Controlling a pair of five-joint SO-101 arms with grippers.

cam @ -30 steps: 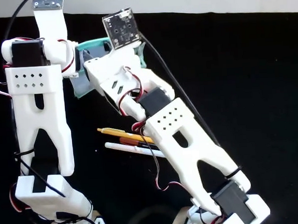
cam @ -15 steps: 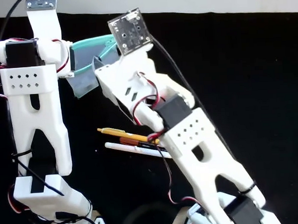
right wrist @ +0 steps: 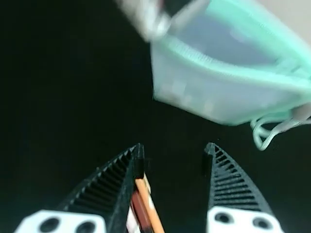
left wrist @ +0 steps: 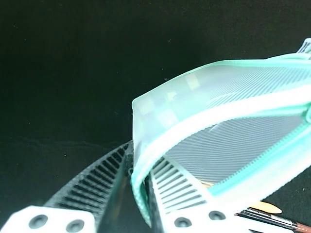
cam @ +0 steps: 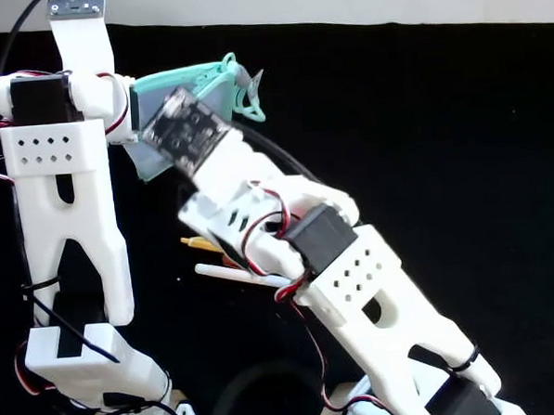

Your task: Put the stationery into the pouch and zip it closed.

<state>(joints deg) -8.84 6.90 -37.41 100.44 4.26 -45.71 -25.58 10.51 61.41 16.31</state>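
While the pouch hung clear of the table: the translucent, teal-edged pouch (cam: 201, 86) was raised at the far side of the black table (cam: 461, 179), suspended by one short end and roughly level.
Left gripper: the left gripper (left wrist: 139, 162) was clamped on a corner of the pouch (left wrist: 218, 121), with its ribbed fingers (left wrist: 97, 182) pressing the fabric from both sides.
Right gripper: the right gripper (right wrist: 174, 148) stood with its jaws moderately apart and nothing between them, tilted down toward the table; the pouch (right wrist: 228, 82) lay beyond its fingertips, apart from them.
Pull loop: a thin teal pull loop (right wrist: 266, 133) dangled from the pouch's free end, the end away from the left gripper; the high view showed it at that same end (cam: 249, 90).
Stationery: a yellow pen (cam: 193, 242) and a white pen (cam: 229, 273) lay near each other on the table between the two arms, outside the pouch and partly covered by the right arm's wrist.
Orange pen: an orange pen (right wrist: 148, 201) lay on the table well below the right gripper, with a darker one alongside.
Left wrist view, lower edge: pen tips (left wrist: 269, 213) showed on the table beneath the hanging pouch.
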